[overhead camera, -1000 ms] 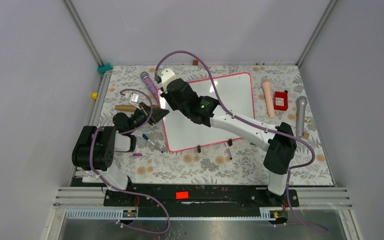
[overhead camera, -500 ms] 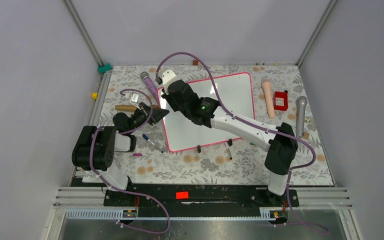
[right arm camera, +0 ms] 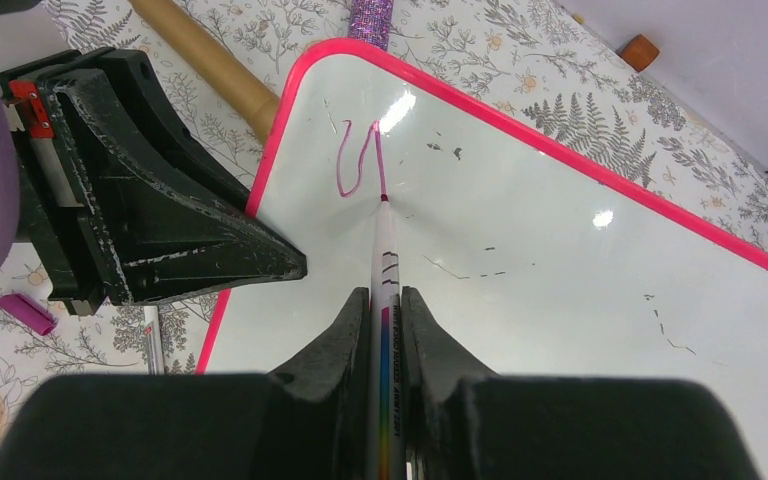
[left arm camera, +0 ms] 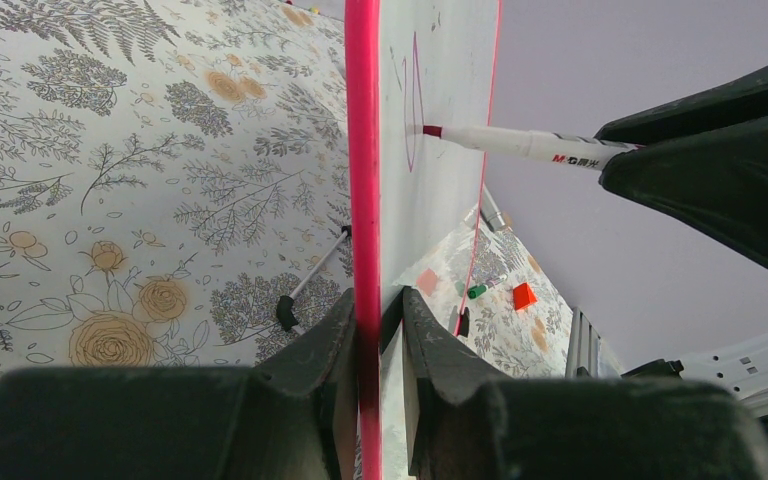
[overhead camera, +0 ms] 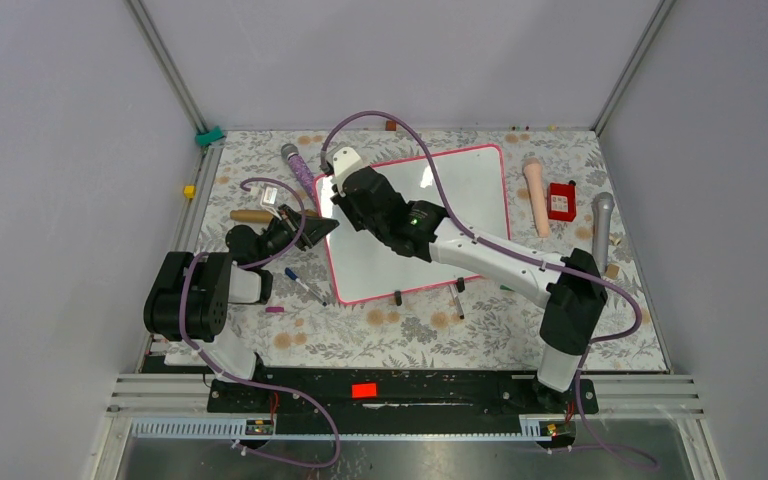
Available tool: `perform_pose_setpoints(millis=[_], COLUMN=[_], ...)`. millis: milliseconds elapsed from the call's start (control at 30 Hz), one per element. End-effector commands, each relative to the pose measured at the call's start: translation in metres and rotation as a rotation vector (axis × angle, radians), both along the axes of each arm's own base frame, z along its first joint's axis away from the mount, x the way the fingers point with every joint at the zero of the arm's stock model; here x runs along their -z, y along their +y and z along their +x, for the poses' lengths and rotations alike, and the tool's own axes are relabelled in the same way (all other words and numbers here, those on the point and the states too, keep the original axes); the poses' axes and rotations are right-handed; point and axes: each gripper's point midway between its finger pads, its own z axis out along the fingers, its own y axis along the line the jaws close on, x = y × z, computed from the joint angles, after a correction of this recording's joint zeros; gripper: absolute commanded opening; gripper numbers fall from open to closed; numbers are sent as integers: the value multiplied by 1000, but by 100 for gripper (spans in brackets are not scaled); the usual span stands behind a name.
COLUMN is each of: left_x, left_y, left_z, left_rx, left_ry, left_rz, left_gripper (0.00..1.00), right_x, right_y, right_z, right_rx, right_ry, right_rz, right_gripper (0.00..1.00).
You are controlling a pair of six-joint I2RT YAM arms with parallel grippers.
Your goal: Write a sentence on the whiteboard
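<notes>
The right gripper (right arm camera: 385,297) has edged right, clenched on the marker (right arm camera: 384,240), tip on the 1st letter (right arm camera: 352,165) at the far-left corner of the board (overhead camera: 480,180) — keep pressure light and steady while the left gripper (left arm camera: 377,312) pinches its edge.

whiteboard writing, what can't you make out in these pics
- Right wrist: the writing is one unfinished letter, so it is unreadable. The whiteboard runs off the picture's right edge. The marker has its rear hidden between the fingers of the right gripper.
- Top external: the writing is hidden under the right gripper.
- Left wrist: the whiteboard is nearly edge-on, so the writing is too squashed to read.
</notes>
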Motion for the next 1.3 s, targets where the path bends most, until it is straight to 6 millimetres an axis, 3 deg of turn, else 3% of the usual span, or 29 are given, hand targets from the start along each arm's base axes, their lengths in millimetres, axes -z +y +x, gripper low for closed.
perform_pose_setpoints(millis=[0,867,1033,1267], left_x=[-10,-9,-8,-9], left_y=[-7,-7,-8,-8], left_z=[-5,-5,-4,-4], left_rx=[35,35,36,36], left_ry=[-126,-123,-114,-113], left_rz=[47,48,42,41], left_gripper=[0,0,0,0], right_x=[-1,-27,-38,-76], right_y=[-12,-4,-5,-17], right_z=[3,40,32,12], right_rx=[23,62,24,-27], right_ry=[1,-76,-71,-135], right_rz=[-18,-38,-11,109], right_gripper=[0,0,0,0])
